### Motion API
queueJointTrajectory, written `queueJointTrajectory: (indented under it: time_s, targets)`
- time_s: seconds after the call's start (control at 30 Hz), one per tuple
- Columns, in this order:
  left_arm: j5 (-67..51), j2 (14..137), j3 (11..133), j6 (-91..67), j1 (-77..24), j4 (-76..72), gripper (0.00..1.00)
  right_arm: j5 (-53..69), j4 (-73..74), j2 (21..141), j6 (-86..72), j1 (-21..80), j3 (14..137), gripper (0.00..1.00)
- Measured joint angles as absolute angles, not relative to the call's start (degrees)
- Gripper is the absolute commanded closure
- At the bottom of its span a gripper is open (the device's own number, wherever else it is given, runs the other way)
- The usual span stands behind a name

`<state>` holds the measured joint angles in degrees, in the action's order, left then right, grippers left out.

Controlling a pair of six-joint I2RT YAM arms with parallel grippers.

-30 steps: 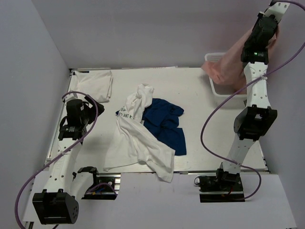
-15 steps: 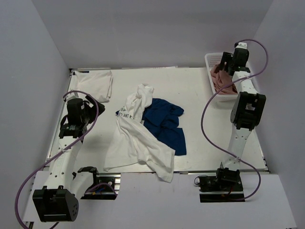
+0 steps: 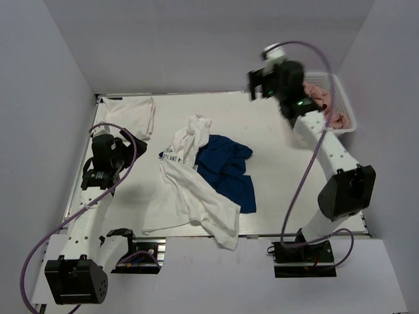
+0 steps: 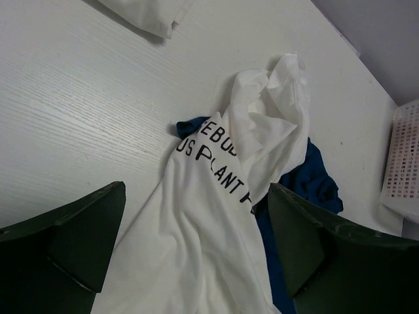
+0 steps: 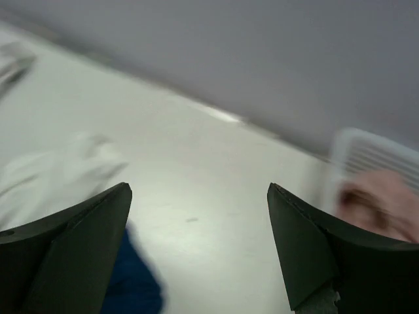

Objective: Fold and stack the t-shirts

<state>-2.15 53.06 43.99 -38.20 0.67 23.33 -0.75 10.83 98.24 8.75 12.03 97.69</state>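
From the top camera, I'm seeing the white lettered t-shirt [image 3: 186,193] lying crumpled in the middle of the table [image 3: 281,157]. It is overlapping the navy t-shirt [image 3: 228,171], which is spreading out to its right. A second white t-shirt [image 3: 134,114] is sitting folded at the far left corner. The pink t-shirt [image 3: 325,104] is lying bunched inside the white basket [image 3: 348,119] at the far right. My left gripper [image 3: 121,157] is hanging over the left side of the table, apart from the pile. My right gripper [image 3: 260,84] is hanging high over the far edge, just left of the basket.

Switching to the left wrist, the left gripper [image 4: 194,196] is standing wide apart and gripping nothing. The lettered t-shirt is lying below it with its dark print facing up. The navy t-shirt [image 4: 304,186] is peeking out from under that shirt on the right. The folded white t-shirt [image 4: 154,14] is showing at the top edge, and the basket [image 4: 402,157] at the right.

Over to the right wrist, where everything is blurring. The right gripper [image 5: 196,190] is spread wide too, with only bare table between its fingers [image 5: 72,255]. The pink t-shirt [image 5: 383,206] is resting in the basket [image 5: 373,152] at the right. I'm catching a patch of navy t-shirt [image 5: 139,284] at the lower left.
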Motion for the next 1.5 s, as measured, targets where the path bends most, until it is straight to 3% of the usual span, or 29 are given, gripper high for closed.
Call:
queueJointTrajectory:
  time_s: [0.1, 0.23, 0.63, 0.8, 0.87, 0.93, 0.97, 1.0, 1.03, 1.07, 1.3, 1.5]
  targets:
    - [-2.11, 53.01, 44.01, -38.48, 0.67, 23.97, 0.01, 1.65, 6.04, 92.44, 9.45, 26.3, 86.89, 0.1]
    - [-0.21, 52.64, 44.53, -39.94, 0.67, 27.49, 0.01, 2.52, 6.31, 95.37, 8.16, 37.87, 80.51, 0.1]
    - [3.68, 44.42, 46.98, -41.39, 0.67, 32.82, 0.01, -0.47, 5.8, 112.44, 5.08, 57.54, 81.56, 0.1]
    - [4.01, 42.81, 46.96, -41.39, 0.67, 33.52, 0.01, -4.67, 6.55, 121.1, 4.67, 60.55, 86.04, 0.1]
    - [4.19, 42.65, 46.96, -41.39, 0.67, 34.04, 0.01, -7.9, 6.7, 124.11, 3.6, 60.69, 88.33, 0.18]
    - [4.32, 42.63, 46.96, -41.39, 0.67, 34.5, 0.01, -10.37, 6.61, 125.05, 3.14, 60.66, 89.93, 0.35]
    - [4.38, 42.63, 46.96, -41.39, 0.67, 34.61, 0.01, -11.46, 6.42, 125.4, 2.98, 60.6, 90.39, 0.64]
    - [4.38, 42.63, 46.96, -41.36, 0.67, 34.74, 0.01, -12.34, 6.2, 125.69, 3.05, 60.51, 90.61, 0.73]
    - [4.38, 42.63, 46.96, -41.34, 0.67, 34.83, 0.01, -13.58, 5.69, 125.78, 2.76, 60.49, 90.63, 0.93]
    - [4.38, 42.63, 46.96, -41.34, 0.67, 34.83, 0.01, -14.13, 5.37, 125.78, 3.25, 60.49, 90.76, 1.0]
    - [4.75, 42.44, 46.96, -41.21, 0.67, 35.75, 0.01, -14.57, 4.97, 123.02, 4.29, 59.86, 90.85, 1.0]
    - [4.99, 42.33, 46.87, -41.19, 0.67, 35.64, 0.01, -14.57, 1.48, 106.52, 5.23, 55.55, 90.45, 1.0]
